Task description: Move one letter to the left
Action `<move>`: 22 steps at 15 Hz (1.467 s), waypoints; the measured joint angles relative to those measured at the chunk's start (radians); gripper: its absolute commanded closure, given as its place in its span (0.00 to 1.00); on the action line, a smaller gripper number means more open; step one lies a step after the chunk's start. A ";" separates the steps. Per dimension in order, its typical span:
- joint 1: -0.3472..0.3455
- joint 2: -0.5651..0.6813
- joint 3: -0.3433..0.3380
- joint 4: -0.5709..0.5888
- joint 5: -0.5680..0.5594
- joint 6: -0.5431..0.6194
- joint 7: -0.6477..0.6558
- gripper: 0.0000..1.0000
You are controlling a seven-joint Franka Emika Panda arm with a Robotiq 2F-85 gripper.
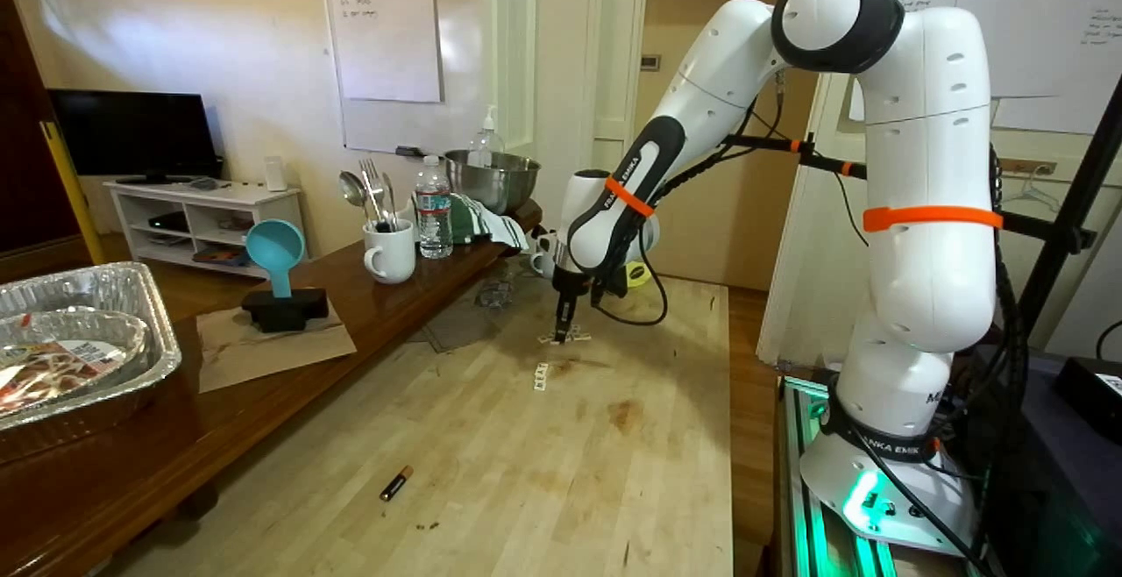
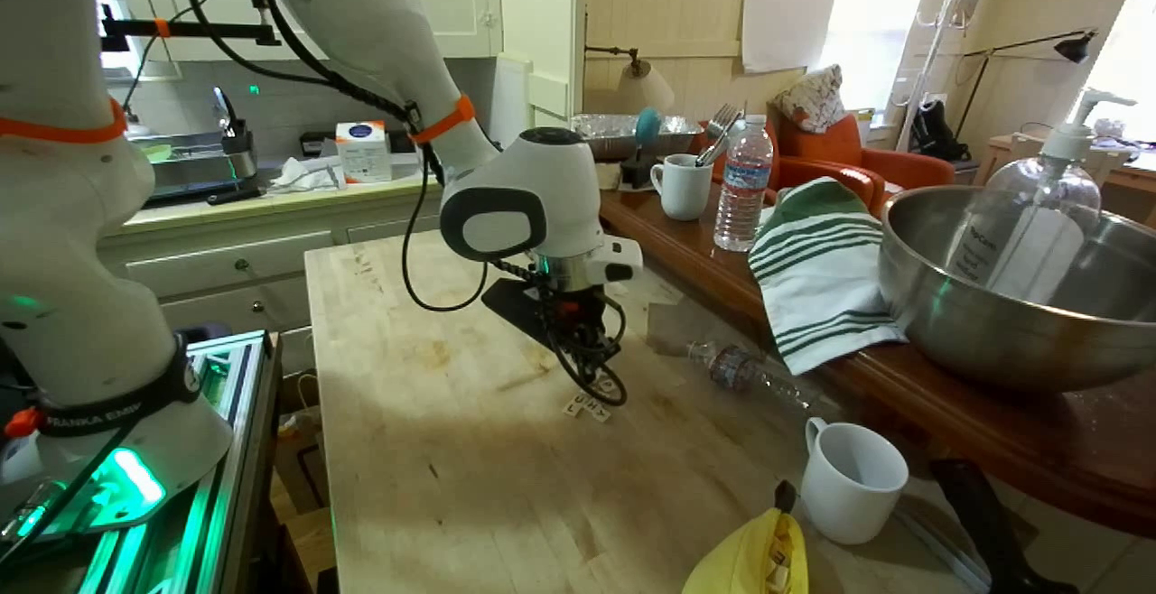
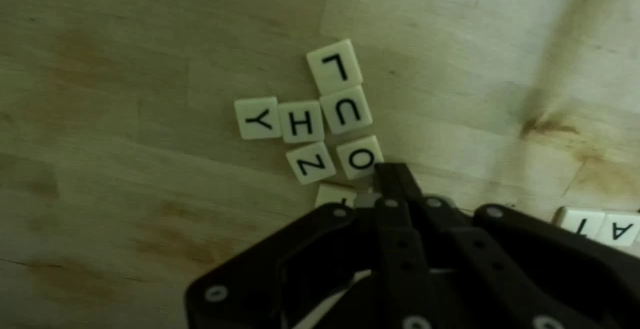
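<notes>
Letter tiles (image 3: 301,121), small cream squares with black print, lie flat in a cluster on the pale wooden tabletop (image 1: 526,472); can't tell which one your task means. Wrist view: your black two-finger gripper (image 3: 392,169) sits at the cluster, fingers closed together, tips overlapping a corner of the cream square O tile (image 3: 359,158) in view; contact unclear. One more cream tile (image 3: 330,195) is partly hidden by your gripper. Near the cluster, in an exterior view, you've a short row of cream lettered tiles (image 1: 541,376).
</notes>
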 measured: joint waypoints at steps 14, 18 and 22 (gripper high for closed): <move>-0.016 -0.002 0.028 0.000 -0.016 0.000 0.010 1.00; -0.023 -0.002 0.034 0.002 -0.016 0.000 0.009 1.00; -0.030 0.000 0.034 0.007 -0.016 0.001 0.009 1.00</move>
